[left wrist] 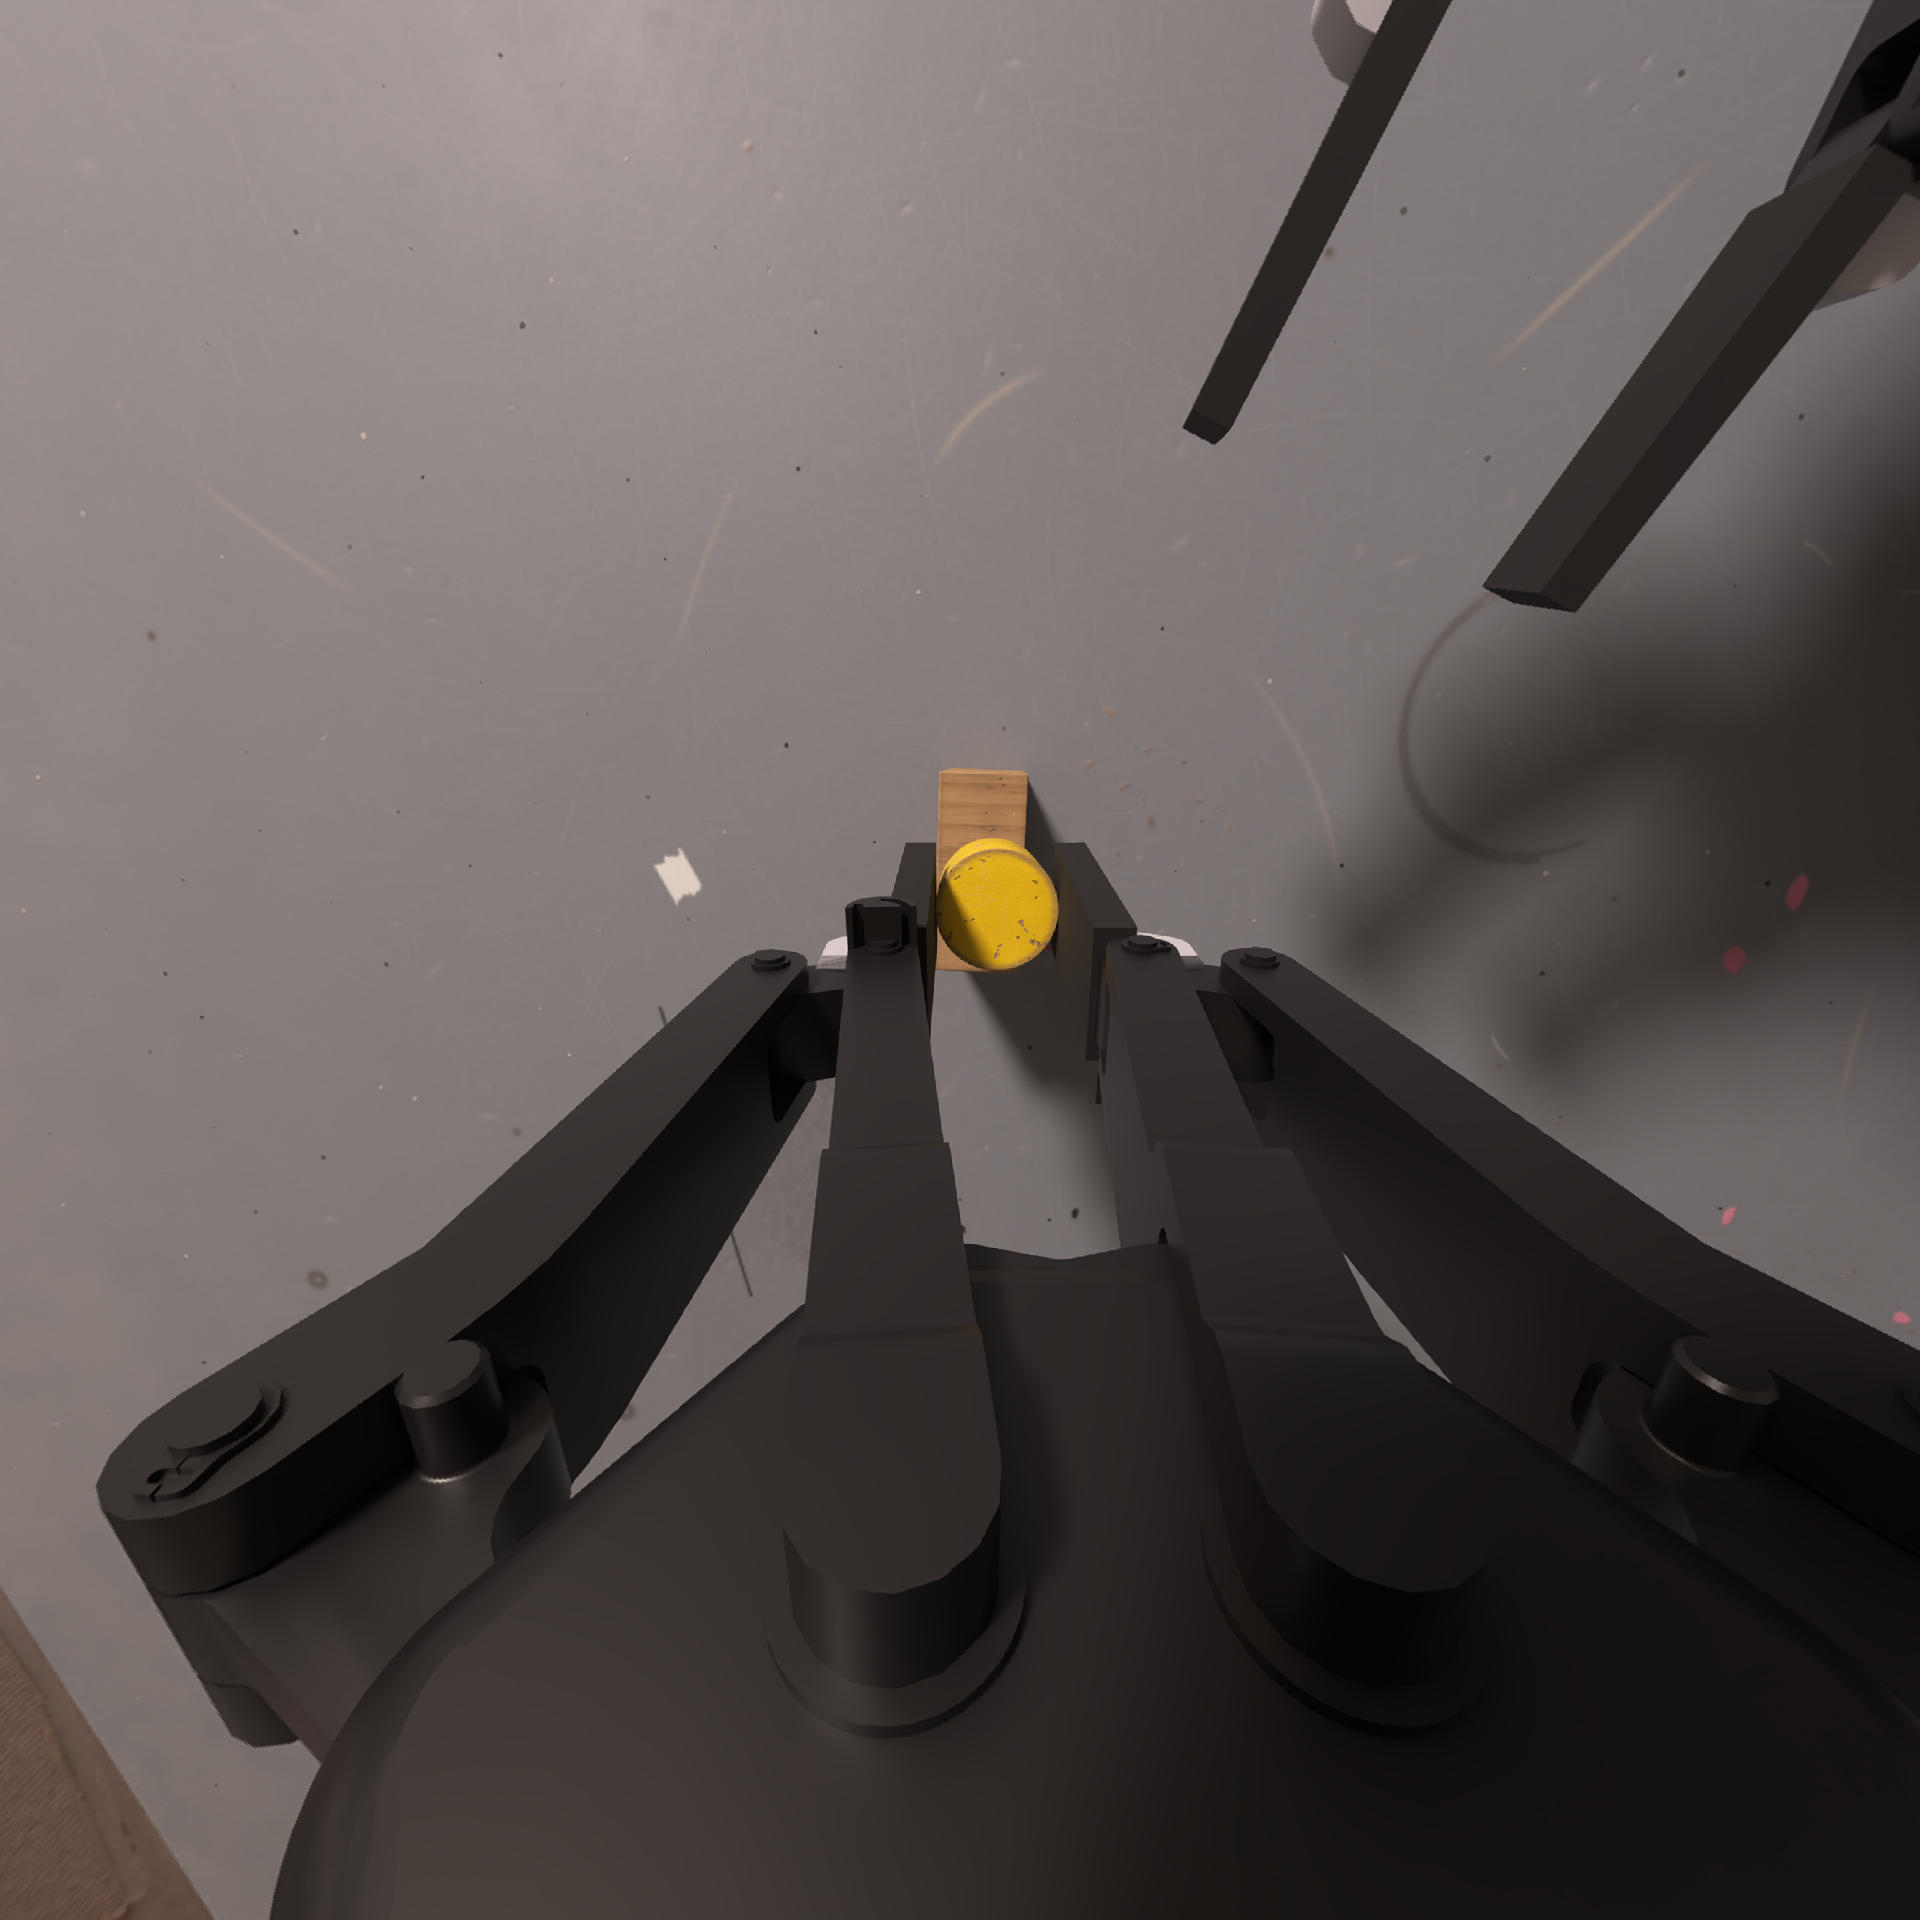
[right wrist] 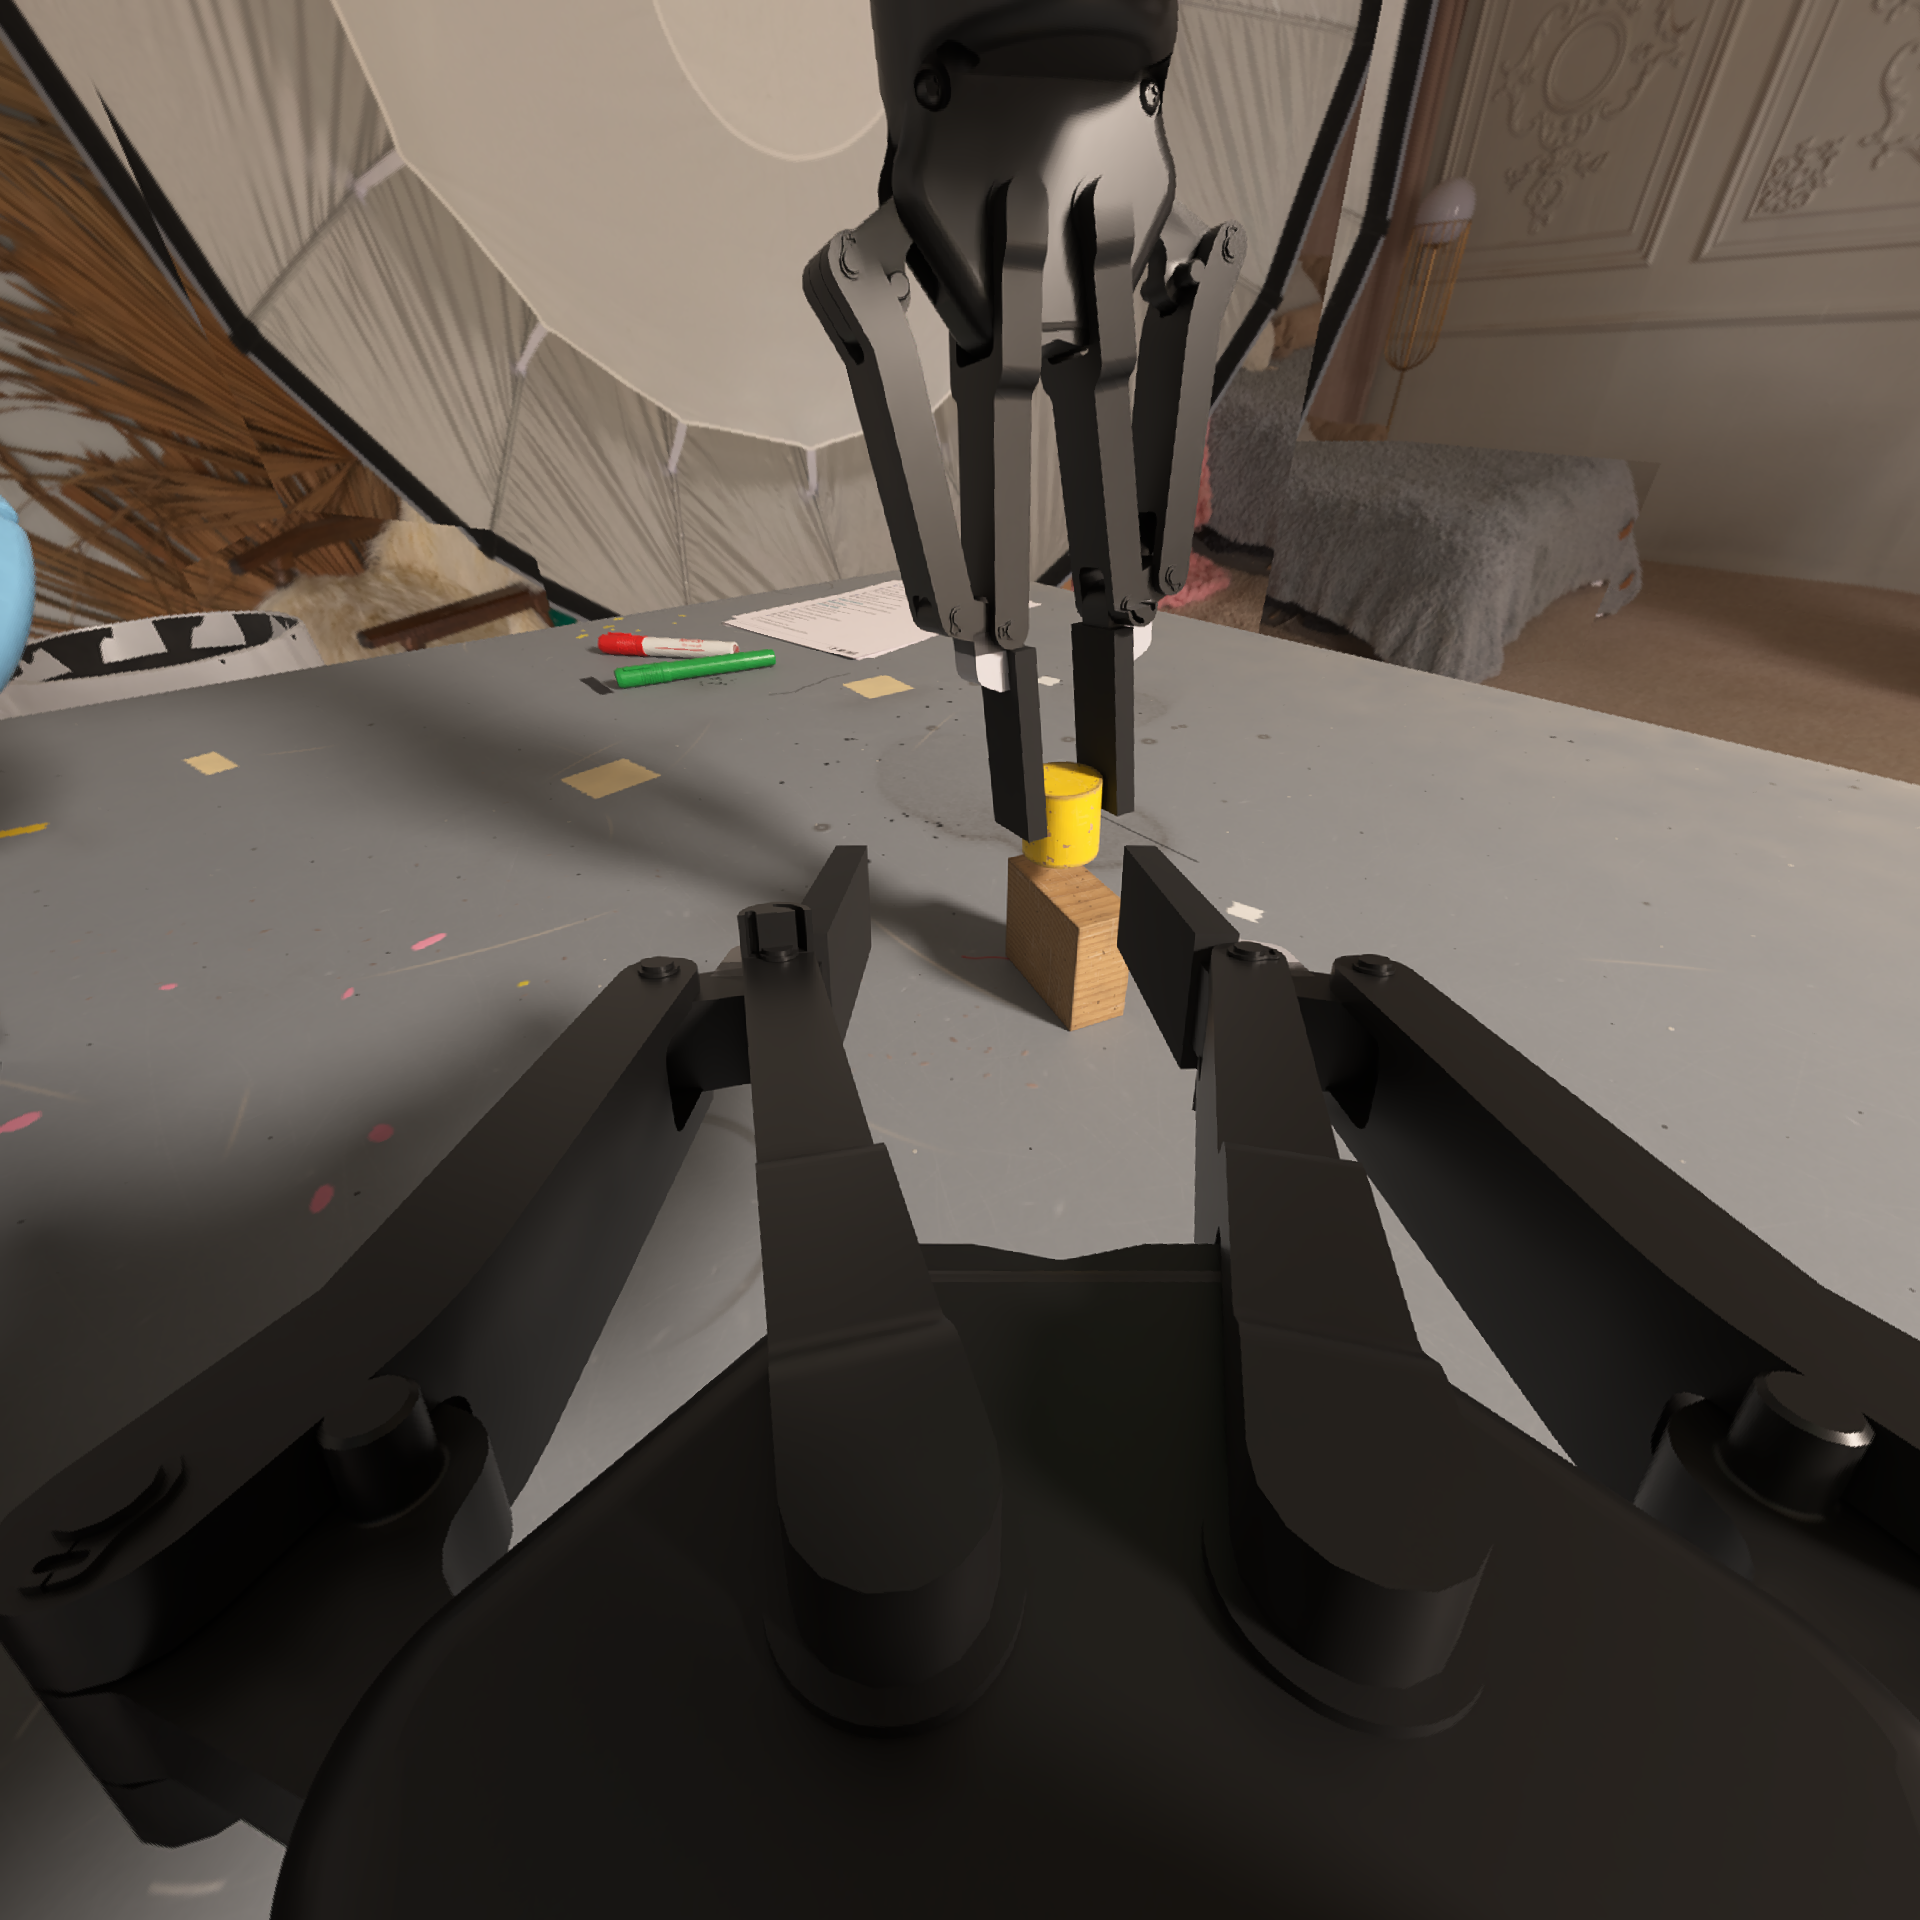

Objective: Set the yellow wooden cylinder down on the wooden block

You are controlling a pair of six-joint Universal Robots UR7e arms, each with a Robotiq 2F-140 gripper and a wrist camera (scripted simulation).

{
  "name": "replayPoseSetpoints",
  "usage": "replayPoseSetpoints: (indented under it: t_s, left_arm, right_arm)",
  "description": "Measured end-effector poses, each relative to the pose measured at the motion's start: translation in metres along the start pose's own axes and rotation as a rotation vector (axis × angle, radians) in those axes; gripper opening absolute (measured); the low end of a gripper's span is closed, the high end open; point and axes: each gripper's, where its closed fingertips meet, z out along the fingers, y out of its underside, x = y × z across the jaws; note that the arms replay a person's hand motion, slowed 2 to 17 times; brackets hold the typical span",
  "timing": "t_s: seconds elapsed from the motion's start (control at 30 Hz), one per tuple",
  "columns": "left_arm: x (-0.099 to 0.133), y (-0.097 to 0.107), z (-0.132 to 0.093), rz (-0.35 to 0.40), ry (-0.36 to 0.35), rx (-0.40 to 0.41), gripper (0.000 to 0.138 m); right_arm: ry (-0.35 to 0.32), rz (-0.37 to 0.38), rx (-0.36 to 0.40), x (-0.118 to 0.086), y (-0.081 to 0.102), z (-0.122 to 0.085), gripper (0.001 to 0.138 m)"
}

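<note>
Nearest the right wrist camera, the right end effector hangs low over the grey bench, its two fingers spread wide with nothing between them. Just beyond its fingertips stands the block, a light wooden piece resting on the bench with one corner turned toward the camera. The right fingertip sits just beside the block's right face; whether it touches cannot be told.

Right above the block is the cylinder, yellow and upright, its lower end at the block's top face. From this angle it looks to be touching or just short of touching; the pictures do not settle which. The left end effector comes down from above and is closed on the cylinder, one finger on each side of it.

In the left wrist view, looking down along the fingers, the left end effector clamps the cylinder, whose round yellow end faces the camera, with the block directly beneath and showing beyond it. The right end effector shows at upper right, fingers apart.

Farther back on the bench lie a red marker and a green marker side by side, and past them a sheet of paper.
</note>
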Motion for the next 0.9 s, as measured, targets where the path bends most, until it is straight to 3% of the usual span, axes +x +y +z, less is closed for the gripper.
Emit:
replayPoseSetpoints:
  t_s: [0.9]
  left_arm:
    - [-0.006, 0.001, 0.011, -0.005, 0.000, 0.002, 0.030]
  right_arm:
    - [-0.019, 0.003, 0.011, -0.003, -0.002, 0.000, 0.064]
